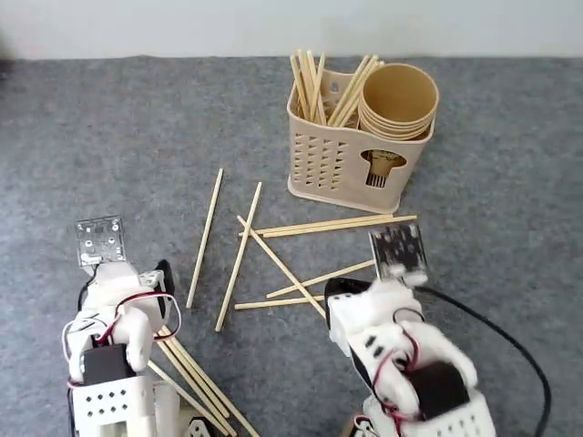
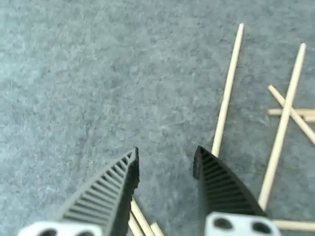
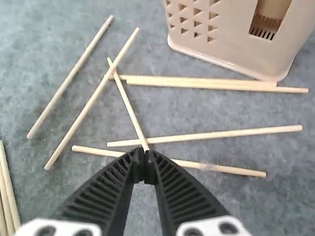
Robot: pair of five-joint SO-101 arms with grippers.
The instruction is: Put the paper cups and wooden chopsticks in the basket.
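The beige slotted basket stands at the back of the grey carpet. It holds stacked paper cups and several wooden chopsticks. More chopsticks lie scattered flat in front of it. My left gripper hangs open over bare carpet, beside one long chopstick, with nothing between its fingers. My right gripper is shut, and its tips sit over the near end of a diagonal chopstick. The basket lies beyond that gripper.
A bundle of chopsticks lies by the left arm's base near the front edge. Two long chopsticks lie side by side just in front of the basket. Bare carpet stretches to the far left and right.
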